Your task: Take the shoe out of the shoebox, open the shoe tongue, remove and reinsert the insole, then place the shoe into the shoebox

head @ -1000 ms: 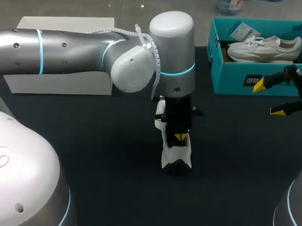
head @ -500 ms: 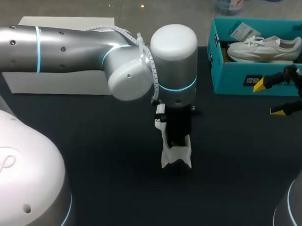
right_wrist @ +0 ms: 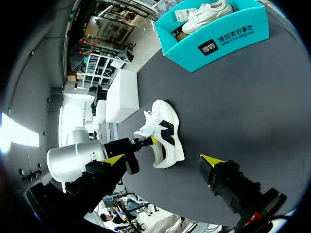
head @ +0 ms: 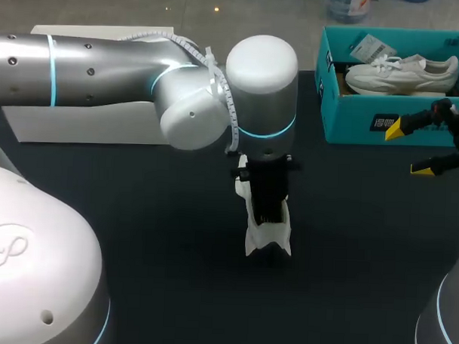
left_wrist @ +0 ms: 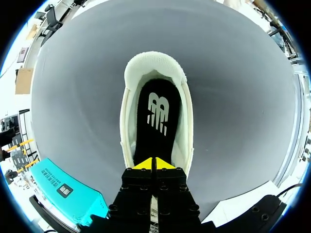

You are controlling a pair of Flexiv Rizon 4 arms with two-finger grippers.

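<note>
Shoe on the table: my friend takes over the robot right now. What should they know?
Left gripper: shut, tips at the shoe's opening, over the black insole; can't tell if it pinches it.
Right gripper: open, empty, near the teal shoebox.
Done: shoe is out, standing on the table. A second shoe sits in the box.
Left: insole step unclear; the shoe must go back in the shoebox.

white shoe (left_wrist: 154,67) mid-table, black insole (left_wrist: 158,112) flat inside
</note>
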